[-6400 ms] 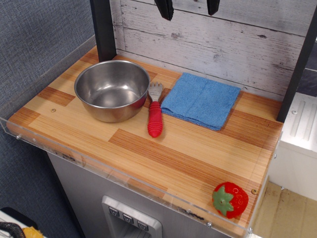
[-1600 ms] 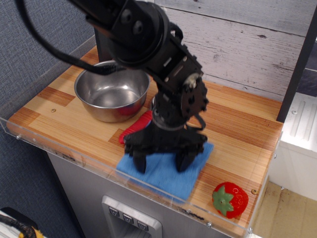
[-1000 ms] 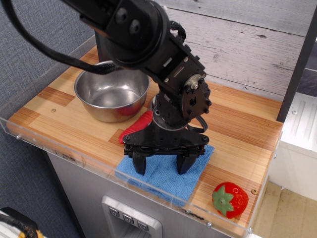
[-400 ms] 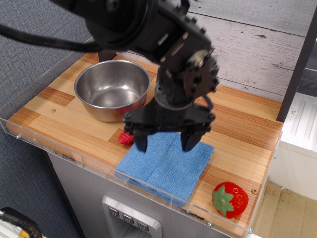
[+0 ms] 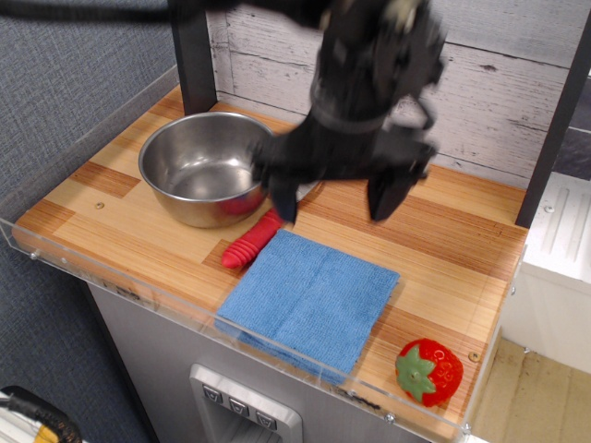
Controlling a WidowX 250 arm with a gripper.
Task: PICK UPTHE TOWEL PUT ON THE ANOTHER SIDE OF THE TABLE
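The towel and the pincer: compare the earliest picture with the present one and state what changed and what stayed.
The towel moved from the back by the wall to the front edge; the pincer let it go and rose, open. The red-handled utensil swung aside. The bowl and strawberry stayed.

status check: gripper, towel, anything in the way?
Gripper open, empty, raised above the table. Towel flat at the front edge, released. Red-handled utensil touches its left corner; strawberry sits apart to the right.

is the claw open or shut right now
Open: the claw hangs above the table, its two fingers spread wide apart, empty; the towel lies flat below.
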